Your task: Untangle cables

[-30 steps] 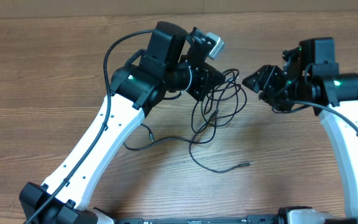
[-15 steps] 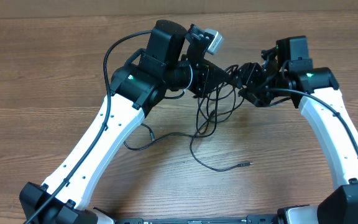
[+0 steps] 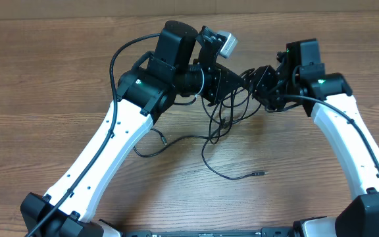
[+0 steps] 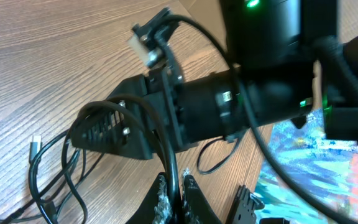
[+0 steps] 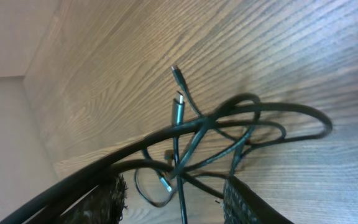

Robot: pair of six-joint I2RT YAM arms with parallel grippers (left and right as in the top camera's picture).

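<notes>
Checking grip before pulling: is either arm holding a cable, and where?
The left gripper pinches one strand of the cables mid-length, not at a plug. The right gripper, jaws open around strands, holds nothing.

The cables point(image 3: 224, 122) lie mid-worktop point(image 3: 45, 79), their rear loops between the left jaws and right jaws, one plug end point(image 3: 260, 174) nearer the front.

- Two arms: left arm point(image 3: 104, 151), right arm point(image 3: 351, 141).
- Two grippers: left gripper point(image 4: 173, 194), right gripper point(image 5: 176, 199).
- One tangle of cables point(image 3: 226, 115); number of separate cords impossible to tell.
- At least three plug tips point(image 5: 178, 104) in the right wrist view.
- One table point(image 3: 38, 66).
</notes>
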